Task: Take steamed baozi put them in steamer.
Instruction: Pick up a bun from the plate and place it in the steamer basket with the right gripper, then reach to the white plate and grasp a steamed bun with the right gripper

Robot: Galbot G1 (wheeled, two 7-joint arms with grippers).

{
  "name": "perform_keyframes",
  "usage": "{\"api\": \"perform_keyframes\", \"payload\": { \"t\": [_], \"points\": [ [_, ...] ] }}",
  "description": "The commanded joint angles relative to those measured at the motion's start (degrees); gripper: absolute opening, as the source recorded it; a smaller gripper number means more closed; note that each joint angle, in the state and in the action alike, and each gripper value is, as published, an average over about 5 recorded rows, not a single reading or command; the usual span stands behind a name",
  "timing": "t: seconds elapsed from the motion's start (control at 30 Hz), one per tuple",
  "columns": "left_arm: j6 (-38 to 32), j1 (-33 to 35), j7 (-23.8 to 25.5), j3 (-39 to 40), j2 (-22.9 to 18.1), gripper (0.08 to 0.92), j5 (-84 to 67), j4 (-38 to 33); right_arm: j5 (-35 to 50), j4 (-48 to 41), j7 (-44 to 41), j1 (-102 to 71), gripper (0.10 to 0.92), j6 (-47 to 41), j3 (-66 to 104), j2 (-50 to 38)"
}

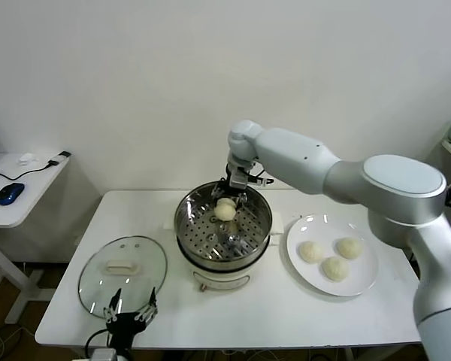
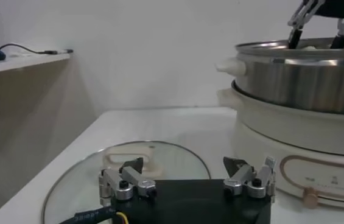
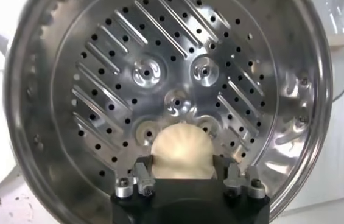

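Note:
My right gripper (image 1: 227,201) reaches into the steamer (image 1: 183,219), a shiny steel pot on a cream-white base. It is opening around one cream-white baozi (image 1: 225,211), set down on the far part of the perforated tray. In the right wrist view the fingers (image 3: 142,170) are on both sides of this baozi (image 3: 181,146) on the tray (image 3: 178,67). Three more baozi (image 1: 311,251) (image 1: 349,247) (image 1: 335,268) lie on the white plate (image 1: 364,280) to the right of the steamer. My left gripper (image 1: 129,310) is open and empty at the table's front edge.
A round glass lid (image 1: 122,274) with a white knob lies flat left of the steamer, just beyond my left gripper (image 2: 186,167); it also shows in the left wrist view (image 2: 80,185). A side table with a blue mouse (image 1: 10,193) stands at far left.

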Motion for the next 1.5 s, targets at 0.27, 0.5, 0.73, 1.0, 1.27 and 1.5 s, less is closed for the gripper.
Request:
{"api": "perform_keyframes", "payload": {
  "t": [0.27, 0.5, 0.73, 1.0, 1.27, 1.5],
  "points": [
    [-0.34, 0.76, -0.36, 0.16, -0.18, 0.823, 0.19, -0.70, 31.53, 15.24, -7.75, 18.97, 0.823, -5.73, -14.75, -9.98],
    [-0.66, 1.73, -0.09, 1.07, -0.31, 0.823, 0.85, -1.83, 46.15, 24.07, -14.32, 35.15, 0.823, -18.24, -36.50, -26.68],
    [-0.95, 1.75, -0.17, 1.05, -0.19, 0.823, 0.64, -1.93, 46.36, 38.40, -2.35, 38.17, 0.823, -42.63, -51.79, -44.10],
    [-0.74, 1.65, -0.10, 0.93, -0.29, 0.823, 0.62, -1.75, 47.61, 43.45, 8.79, 19.58, 0.823, -58.82, -39.34, -48.23],
    [-0.99, 2.55, -0.20, 0.53, -0.56, 0.823, 0.83, -1.61, 42.45, 30.71, 10.81, 1.47, 0.823, -59.91, -25.26, -41.25],
    [-1.18, 2.84, -0.31, 0.44, -0.89, 0.823, 1.01, -1.16, 40.96, 24.21, 12.25, -5.88, 0.823, -60.41, -17.73, -35.45]
  ]
}}
